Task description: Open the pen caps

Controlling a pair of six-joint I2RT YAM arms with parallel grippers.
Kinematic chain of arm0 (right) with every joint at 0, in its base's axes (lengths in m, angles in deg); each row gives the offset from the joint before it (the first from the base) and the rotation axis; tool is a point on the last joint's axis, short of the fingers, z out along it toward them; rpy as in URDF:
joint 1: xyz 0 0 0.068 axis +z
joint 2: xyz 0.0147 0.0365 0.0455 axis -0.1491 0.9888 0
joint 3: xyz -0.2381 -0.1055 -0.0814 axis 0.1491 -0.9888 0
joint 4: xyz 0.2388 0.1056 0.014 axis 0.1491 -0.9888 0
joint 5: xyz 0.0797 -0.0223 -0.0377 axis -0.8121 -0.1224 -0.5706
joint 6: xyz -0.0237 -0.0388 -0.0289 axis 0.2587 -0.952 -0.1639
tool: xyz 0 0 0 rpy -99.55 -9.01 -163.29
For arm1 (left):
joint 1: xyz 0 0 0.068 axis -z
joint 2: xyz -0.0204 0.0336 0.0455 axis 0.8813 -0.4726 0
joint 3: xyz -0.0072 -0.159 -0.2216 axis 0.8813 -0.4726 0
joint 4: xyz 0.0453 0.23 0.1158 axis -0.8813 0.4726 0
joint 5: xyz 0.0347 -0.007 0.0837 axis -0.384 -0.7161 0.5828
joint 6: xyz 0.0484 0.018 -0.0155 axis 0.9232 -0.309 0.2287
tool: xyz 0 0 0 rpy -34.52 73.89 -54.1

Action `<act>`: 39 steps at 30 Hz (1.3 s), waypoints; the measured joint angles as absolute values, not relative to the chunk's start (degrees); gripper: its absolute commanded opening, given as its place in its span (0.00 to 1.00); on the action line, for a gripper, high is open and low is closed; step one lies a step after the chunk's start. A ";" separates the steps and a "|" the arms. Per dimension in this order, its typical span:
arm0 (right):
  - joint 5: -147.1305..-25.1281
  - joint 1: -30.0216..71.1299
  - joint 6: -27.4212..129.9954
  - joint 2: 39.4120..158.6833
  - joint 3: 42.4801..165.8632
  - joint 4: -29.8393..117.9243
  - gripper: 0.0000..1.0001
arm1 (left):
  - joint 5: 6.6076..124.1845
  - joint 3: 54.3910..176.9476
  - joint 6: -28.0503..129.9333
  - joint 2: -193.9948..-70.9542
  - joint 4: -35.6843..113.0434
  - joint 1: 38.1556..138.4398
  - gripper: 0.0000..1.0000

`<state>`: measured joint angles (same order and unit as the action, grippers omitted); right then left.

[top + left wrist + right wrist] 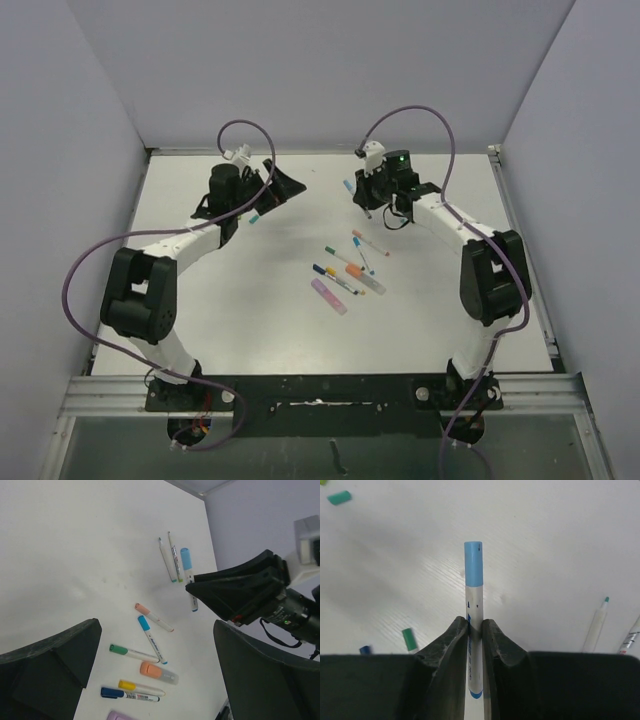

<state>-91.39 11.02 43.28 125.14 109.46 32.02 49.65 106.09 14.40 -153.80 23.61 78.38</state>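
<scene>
My right gripper (475,625) is shut on the pale body of a pen. Its light blue pen cap (473,565) is still on and sticks out past the fingertips. In the top view this gripper (368,200) is slightly right of centre, well above the table. My left gripper (156,630) is open and empty, its fingers (55,665) wide apart; in the top view it (280,185) faces the right gripper from the left. A loose teal pen cap (254,218) lies beside it on the table and also shows in the right wrist view (339,497).
Several capped pens lie in a cluster mid-table (345,272): green (118,649), blue (144,623), peach (142,608), yellow (127,684), dark blue (111,692), plus an orange highlighter (150,669). Two uncapped pens (166,557) lie beyond. Grey walls surround the table.
</scene>
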 measured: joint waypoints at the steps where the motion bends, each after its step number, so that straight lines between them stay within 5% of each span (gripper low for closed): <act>1: -92.66 11.04 43.96 124.09 109.07 32.78 0.00 | 49.36 105.87 13.73 -154.28 23.18 78.38 0.97; 16: -106.21 12.64 53.62 120.22 103.02 40.76 0.00 | 48.49 105.56 10.01 -156.88 16.47 79.60 0.94; 26: -110.50 14.83 58.25 120.22 102.97 45.09 0.00 | 48.58 105.19 8.55 -160.07 12.64 82.62 0.83; 39: -112.03 17.73 60.00 120.22 102.97 46.64 0.00 | 50.72 102.87 8.55 -160.16 8.93 83.34 0.57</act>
